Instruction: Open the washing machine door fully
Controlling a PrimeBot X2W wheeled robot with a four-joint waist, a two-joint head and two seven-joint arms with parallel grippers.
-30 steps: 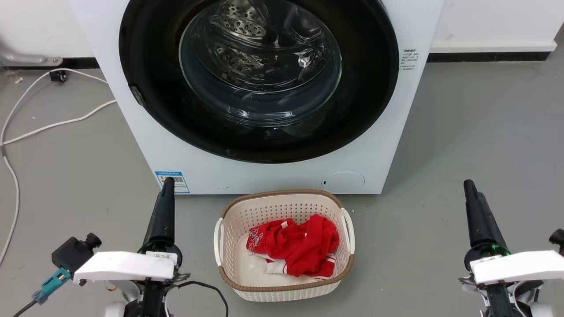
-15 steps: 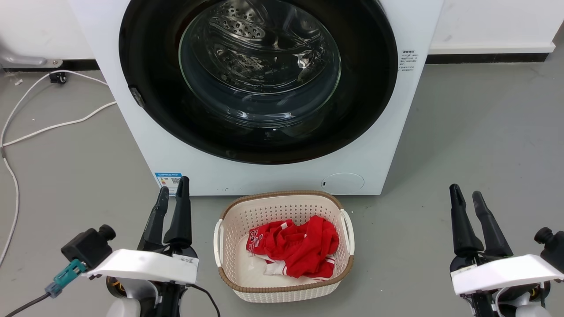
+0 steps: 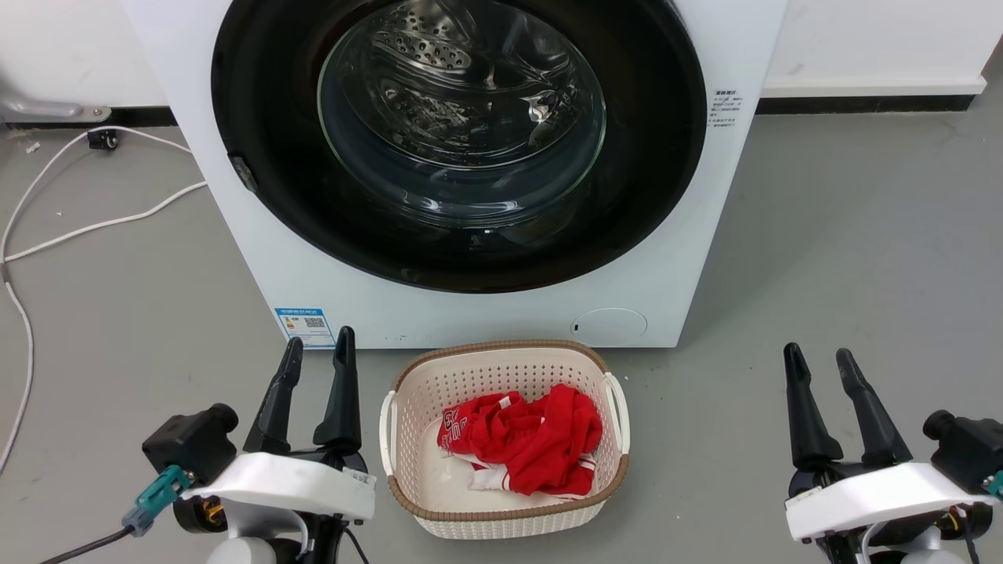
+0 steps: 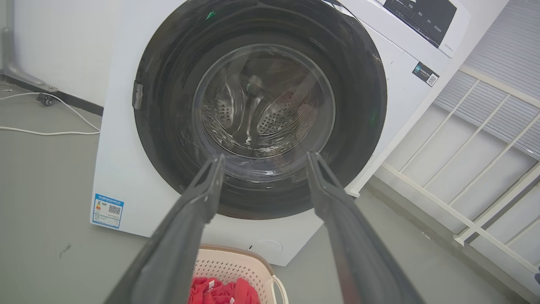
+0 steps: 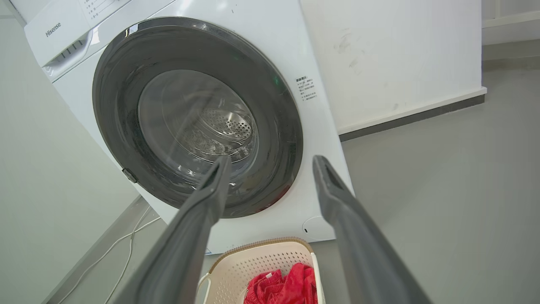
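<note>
The washing machine (image 3: 470, 317) is a white front-loader filling the top of the head view. The washing machine door (image 3: 462, 133), with its black rim and clear glass bowl, lies flat against the front, and a small latch (image 3: 244, 171) sits on its left rim. My left gripper (image 3: 320, 341) is open well above the floor at the machine's lower left, well short of the door. My right gripper (image 3: 816, 352) is open at the lower right, apart from the machine. The door (image 4: 261, 105) shows beyond the open left gripper (image 4: 265, 157), and the door (image 5: 194, 122) beyond the open right gripper (image 5: 272, 159).
A cream basket (image 3: 501, 517) holding red clothes (image 3: 525, 442) stands on the grey floor right before the machine, between my arms. White cables (image 3: 102, 219) trail over the floor at the left. A white railing (image 4: 485, 169) runs along the machine's right side.
Each gripper was open but seen edge-on a second ago and has now turned so that its two fingers show apart. The left arm shifted right and the right arm left. The door has not moved.
</note>
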